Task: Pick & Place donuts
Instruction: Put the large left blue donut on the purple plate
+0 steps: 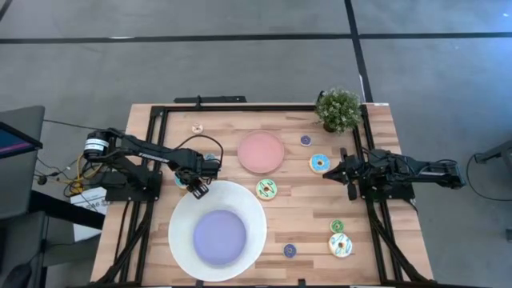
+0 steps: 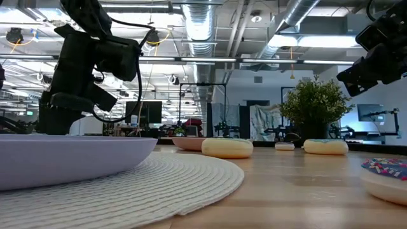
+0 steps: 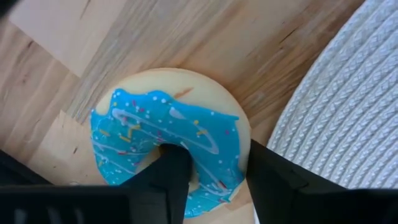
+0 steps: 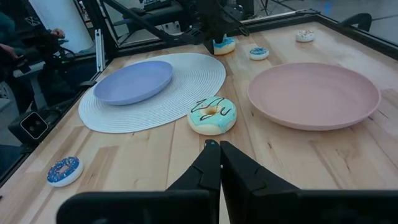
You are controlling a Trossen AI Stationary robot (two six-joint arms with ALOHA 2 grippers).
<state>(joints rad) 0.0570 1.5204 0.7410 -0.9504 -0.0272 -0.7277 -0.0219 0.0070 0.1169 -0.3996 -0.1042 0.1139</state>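
Note:
A blue-iced donut (image 3: 165, 134) lies on the wood beside the white woven mat (image 3: 348, 106). My left gripper (image 3: 214, 171) is down on it at the mat's far left rim (image 1: 194, 186); it also shows in the right wrist view (image 4: 217, 34). My right gripper (image 4: 219, 152) is shut and empty, at the right of the table (image 1: 328, 174). A green-iced donut (image 1: 266, 189) and another blue one (image 1: 319, 163) lie near the pink plate (image 1: 261, 151). A white sprinkled donut (image 1: 341, 245) lies at the near right. Several coin-sized donuts are scattered, such as a purple one (image 1: 306, 140) and a cream one (image 1: 197, 127). My left gripper has one finger (image 3: 174, 177) in the donut's hole and the other (image 3: 273, 180) outside its rim, with the ring's wall (image 3: 217, 168) between them. The fingers come from above, pointing down. The donut lies flat, icing up; whether it is clear of the wood I cannot tell.
A lavender plate (image 1: 218, 236) sits on the white mat (image 1: 180, 220) at the near middle. A potted plant (image 1: 338, 110) stands at the far right. A black frame (image 1: 240, 106) runs round the table's edges. A person's arm (image 4: 37, 37) shows beyond the table.

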